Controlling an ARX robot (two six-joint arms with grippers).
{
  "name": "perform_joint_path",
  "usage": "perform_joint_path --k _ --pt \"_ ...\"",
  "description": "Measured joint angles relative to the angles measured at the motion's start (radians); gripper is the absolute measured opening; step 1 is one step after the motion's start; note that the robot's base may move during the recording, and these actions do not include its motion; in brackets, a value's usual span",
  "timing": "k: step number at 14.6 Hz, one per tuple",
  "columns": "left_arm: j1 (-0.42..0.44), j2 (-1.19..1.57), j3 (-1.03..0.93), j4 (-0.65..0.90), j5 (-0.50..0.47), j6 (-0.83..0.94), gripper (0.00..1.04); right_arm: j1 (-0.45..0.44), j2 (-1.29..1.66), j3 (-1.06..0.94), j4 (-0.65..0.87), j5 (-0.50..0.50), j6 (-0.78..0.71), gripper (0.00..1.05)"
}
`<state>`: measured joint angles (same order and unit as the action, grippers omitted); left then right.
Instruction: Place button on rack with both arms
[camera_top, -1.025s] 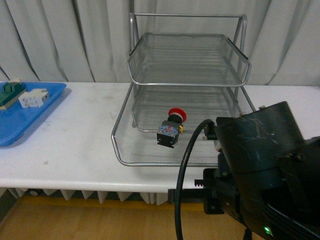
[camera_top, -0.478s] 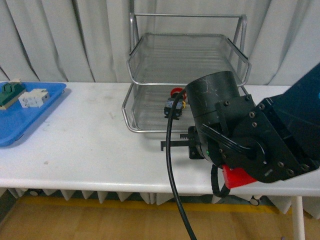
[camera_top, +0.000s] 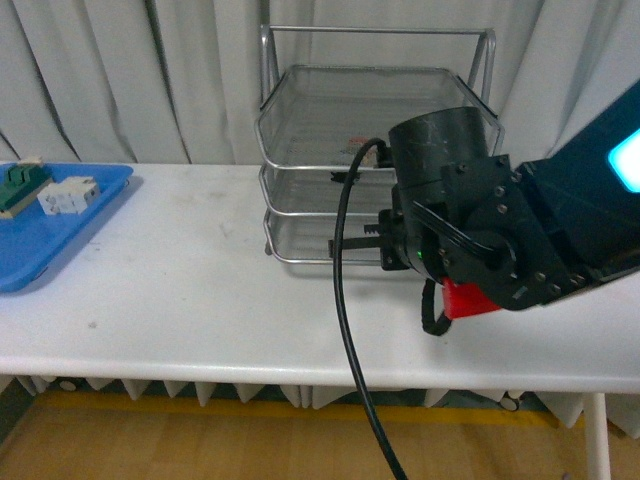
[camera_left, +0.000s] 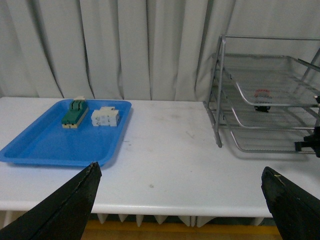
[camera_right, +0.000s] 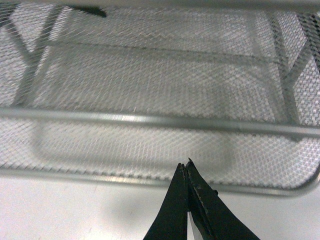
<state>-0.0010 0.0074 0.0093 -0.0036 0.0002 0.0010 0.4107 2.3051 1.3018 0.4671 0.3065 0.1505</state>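
Button (camera_left: 262, 95) lies inside the rack (camera_left: 227, 120), on what looks like its middle tier, so placement appears done; right pincer (camera_right: 187, 172) pressed together and empty at the rack front, left pincer (camera_left: 180, 195) spread in front of the desk (camera_left: 165, 155).

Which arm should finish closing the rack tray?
Right. Its gripper, jaws together, sits at the front rim of the rack. The left gripper hangs open, in front of the table's near edge.

no readable text, labels, brands, numbers or signs in any view
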Motion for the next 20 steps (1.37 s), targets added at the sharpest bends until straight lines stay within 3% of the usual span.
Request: perform_joint_path --k 4,6,7,9,15,19,20 --pt "0.000 0.000 0.000 0.000 0.000 0.000 0.98 -0.009 -0.347 -0.489 0.290 -0.093 0.059 0.02" --pt "0.000 0.000 0.000 0.000 0.000 0.000 0.98 -0.032 -0.453 -0.659 0.420 -0.062 0.054 0.03" --pt "0.000 0.000 0.000 0.002 0.002 0.000 0.98 -0.052 -0.397 -0.727 0.650 0.018 -0.014 0.02" --pt "0.002 0.000 0.000 -0.002 -0.002 0.000 0.98 -0.108 -0.456 -0.917 0.807 -0.005 -0.106 0.02" --pt "0.002 0.000 0.000 0.000 0.000 0.000 0.98 -0.253 -0.887 -1.169 0.812 -0.145 -0.144 0.02" --pt "0.002 0.000 0.000 0.000 0.000 0.000 0.98 -0.313 -1.152 -1.255 0.618 -0.204 -0.144 0.02" --pt "0.002 0.000 0.000 0.000 0.000 0.000 0.98 -0.319 -1.238 -1.253 0.507 -0.210 -0.144 0.02"
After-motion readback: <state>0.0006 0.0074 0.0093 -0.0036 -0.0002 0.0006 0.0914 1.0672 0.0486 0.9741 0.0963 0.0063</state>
